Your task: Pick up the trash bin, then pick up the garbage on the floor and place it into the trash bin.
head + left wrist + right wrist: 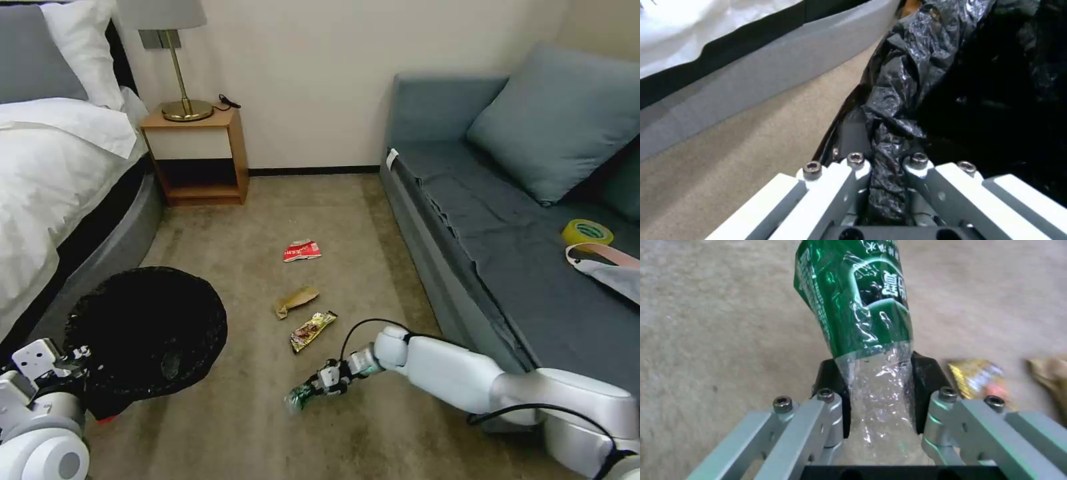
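1. I am seeing the left gripper at the lower left of the head view, jaws pinching a fold of the black bag at the rim of the trash bin. The bin is hanging just beside the bed, its mouth tilted toward the camera, above the floor.
2. In the left wrist view the crinkled bag is running straight between the two white fingers, which are sitting narrow on it.
3. The right gripper is reaching low over the carpet, in front of the sofa. Its jaws are gripping the clear bottle by its bare plastic part, with the green label pointing away from the wrist.
4. In the head view the bottle is sticking out of the jaws toward the bin side; I cannot tell whether its far end is touching the carpet.
5. Three litter pieces are lying on the carpet between bed and sofa: a red-and-white packet farthest off, a brown paper wrapper nearer, and a gold snack wrapper just beside the paper one, nearest the right gripper.
6. A yellow tape roll is sitting on the sofa seat, well apart from the litter.
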